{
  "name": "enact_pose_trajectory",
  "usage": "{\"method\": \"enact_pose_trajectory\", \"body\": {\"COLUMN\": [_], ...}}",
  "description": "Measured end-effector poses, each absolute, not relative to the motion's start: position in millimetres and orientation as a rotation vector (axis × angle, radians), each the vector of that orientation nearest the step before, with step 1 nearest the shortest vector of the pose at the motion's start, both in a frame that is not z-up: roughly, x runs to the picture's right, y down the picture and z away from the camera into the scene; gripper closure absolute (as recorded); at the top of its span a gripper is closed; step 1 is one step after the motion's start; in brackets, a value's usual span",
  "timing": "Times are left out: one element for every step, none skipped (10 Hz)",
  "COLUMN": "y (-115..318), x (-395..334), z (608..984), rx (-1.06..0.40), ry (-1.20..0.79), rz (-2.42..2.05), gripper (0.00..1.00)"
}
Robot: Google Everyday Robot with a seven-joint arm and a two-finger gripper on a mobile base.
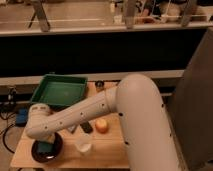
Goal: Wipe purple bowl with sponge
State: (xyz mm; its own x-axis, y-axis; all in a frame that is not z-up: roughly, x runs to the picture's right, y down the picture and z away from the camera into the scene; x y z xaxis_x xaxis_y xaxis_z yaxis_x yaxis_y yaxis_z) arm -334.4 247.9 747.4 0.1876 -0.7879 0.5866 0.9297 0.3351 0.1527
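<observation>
The dark purple bowl [49, 151] sits at the front left corner of the wooden table [102, 150]. A blue-green sponge [46, 147] lies inside it. My white arm reaches down from the right, and its wrist end covers the bowl's back rim. My gripper [45, 141] is right above the sponge inside the bowl, mostly hidden by the wrist.
A green tray [60, 91] stands at the back left of the table. An orange fruit [102, 125] and a dark object [86, 127] lie mid-table, and a small white cup [84, 147] stands near the front edge. A blue box [21, 119] and cables lie left of the table.
</observation>
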Motion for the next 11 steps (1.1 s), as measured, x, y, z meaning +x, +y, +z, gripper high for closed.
{"method": "enact_pose_trajectory", "body": {"y": [247, 248, 249, 251, 254, 258, 259, 261, 263, 265, 266], "x": [-339, -344, -348, -350, -351, -351, -349, -345, -341, -334, -327], "z": [745, 742, 736, 732, 727, 722, 720, 719, 718, 717, 717], "rx": [-0.252, -0.243, -0.236, -0.233, -0.234, -0.237, -0.242, -0.251, -0.258, -0.271, -0.281], "ry": [-0.657, -0.672, -0.692, -0.703, -0.714, -0.722, -0.723, -0.723, -0.719, -0.711, -0.697], "rz": [-1.232, -1.238, -1.246, -1.253, -1.261, -1.269, -1.272, -1.275, -1.279, -1.281, -1.277], "gripper": [1.0, 1.0, 1.0, 1.0, 1.0, 1.0, 1.0, 1.0, 1.0, 1.0, 1.0]}}
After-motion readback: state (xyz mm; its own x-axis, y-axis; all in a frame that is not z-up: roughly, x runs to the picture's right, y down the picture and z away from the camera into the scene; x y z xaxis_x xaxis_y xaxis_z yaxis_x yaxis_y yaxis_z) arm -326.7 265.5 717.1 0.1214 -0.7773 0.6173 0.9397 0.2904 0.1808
